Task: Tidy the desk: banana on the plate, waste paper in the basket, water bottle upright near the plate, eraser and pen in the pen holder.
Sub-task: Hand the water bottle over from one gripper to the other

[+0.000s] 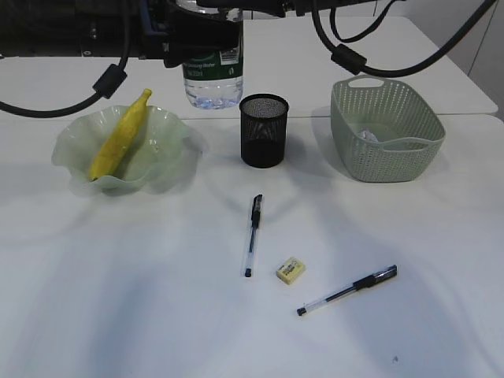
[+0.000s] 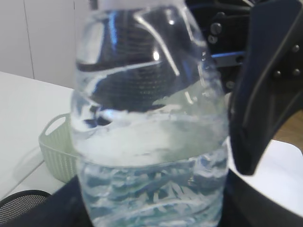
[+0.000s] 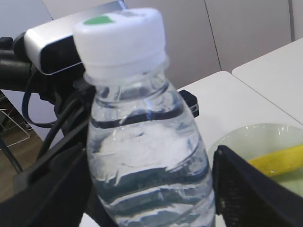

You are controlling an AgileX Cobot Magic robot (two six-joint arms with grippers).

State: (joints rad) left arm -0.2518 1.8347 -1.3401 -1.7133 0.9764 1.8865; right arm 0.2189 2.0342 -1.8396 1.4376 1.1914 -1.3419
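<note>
Nearest to the camera in the exterior view, low and right of centre, one pen (image 1: 347,290) lies slanted on the white table (image 1: 118,299), with its dark cap end toward the right. Just above and left of it lies the small yellow eraser (image 1: 290,270), apart from both pens. A second pen (image 1: 252,235) lies almost upright in the frame, a little left of the eraser. Farther back, in the middle, stands the black mesh pen holder (image 1: 264,130). At middle left the pale green wavy plate (image 1: 79,146) carries the banana (image 1: 120,137), which lies slanted across it. At middle right is the grey-green basket (image 1: 385,130) with a piece of waste paper (image 1: 370,135) inside. At the top of the frame, between the plate and the pen holder, the water bottle (image 1: 213,67) is upright; its bottom is clear of the table. The left gripper (image 2: 156,208) is clamped on the bottle body, dark fingers (image 2: 265,104) pressing at its side in the left wrist view. The right gripper (image 3: 147,198) has its jaws wide apart around the bottle, below the white cap (image 3: 120,38), with a gap beside the right finger.
</note>
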